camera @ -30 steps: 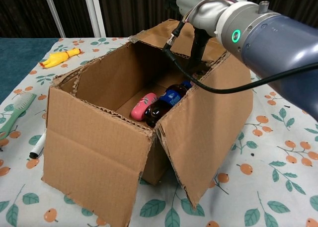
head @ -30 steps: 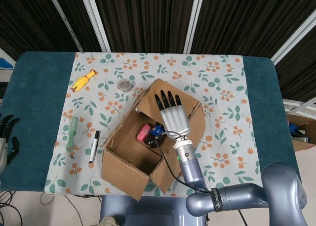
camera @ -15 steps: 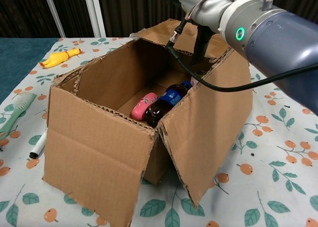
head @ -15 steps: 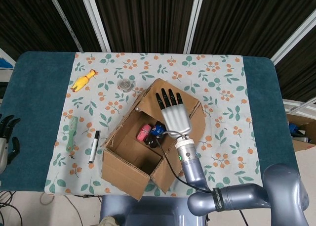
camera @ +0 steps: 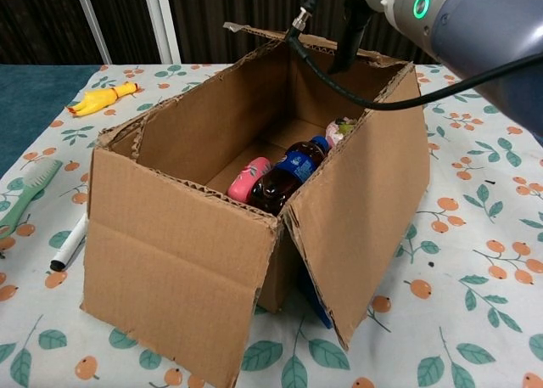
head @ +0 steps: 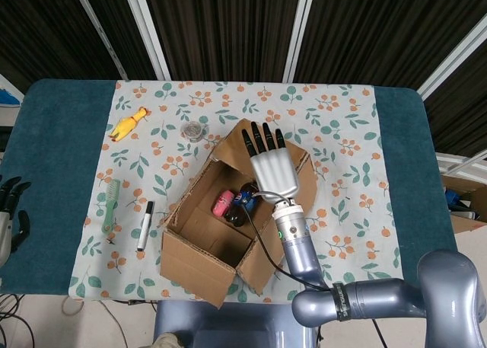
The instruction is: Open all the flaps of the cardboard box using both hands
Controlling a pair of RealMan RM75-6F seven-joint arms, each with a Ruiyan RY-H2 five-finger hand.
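The cardboard box stands mid-table with its top open. In the chest view its near flap and right flap hang down outside. My right hand lies flat with fingers spread over the far flap and holds nothing. In the chest view only its dark thumb and part of its silver palm show, at the far rim below the forearm. Inside lie a dark bottle and a pink item. My left hand hangs off the table's left edge, fingers apart, empty.
Left of the box lie a black-and-white marker, a green brush, a yellow rubber chicken and a small round jar. Another carton sits beyond the table's right edge. The floral cloth covers the table.
My right hand has moved farther away along the far flap, and that flap and the box's far rim now sit higher in the chest view. The left hand has not moved.
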